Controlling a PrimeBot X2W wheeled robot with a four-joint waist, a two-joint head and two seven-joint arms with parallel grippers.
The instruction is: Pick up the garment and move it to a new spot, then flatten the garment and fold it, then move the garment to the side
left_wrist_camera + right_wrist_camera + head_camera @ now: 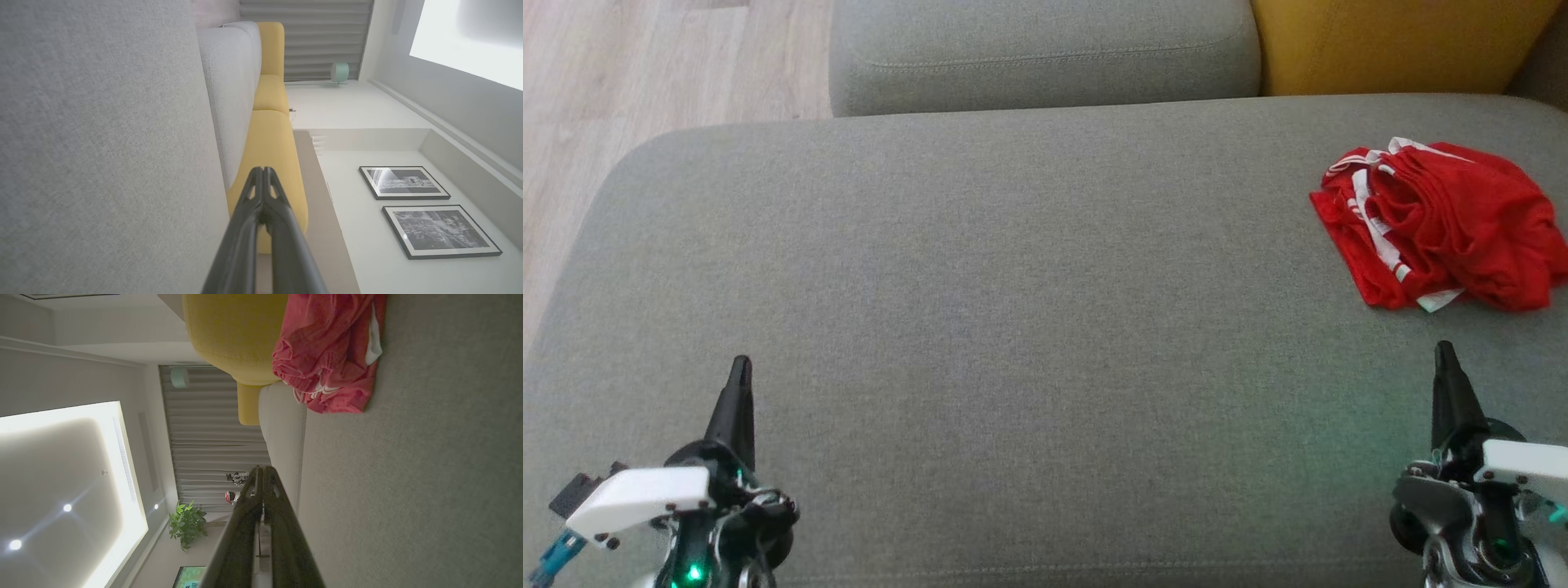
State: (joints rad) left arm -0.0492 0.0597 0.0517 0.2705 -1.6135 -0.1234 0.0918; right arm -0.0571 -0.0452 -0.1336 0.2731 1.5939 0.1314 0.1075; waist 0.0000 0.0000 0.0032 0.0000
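Observation:
The garment (1441,224) is a crumpled red piece with white stripes, lying bunched at the far right of the grey sofa seat (1013,310). In the right wrist view the garment (331,355) sits ahead of the fingers, apart from them. My right gripper (1445,351) rests shut at the lower right, a short way in front of the garment, holding nothing. At the lower left my left gripper (740,363) is shut too, far from the garment. Both pairs of fingertips meet in the wrist views, left gripper (263,169) and right gripper (261,468).
A grey back cushion (1045,53) and a yellow cushion (1396,45) border the seat's far side. Wooden floor (621,90) lies off the seat's left edge. Wide bare seat stretches between the two grippers.

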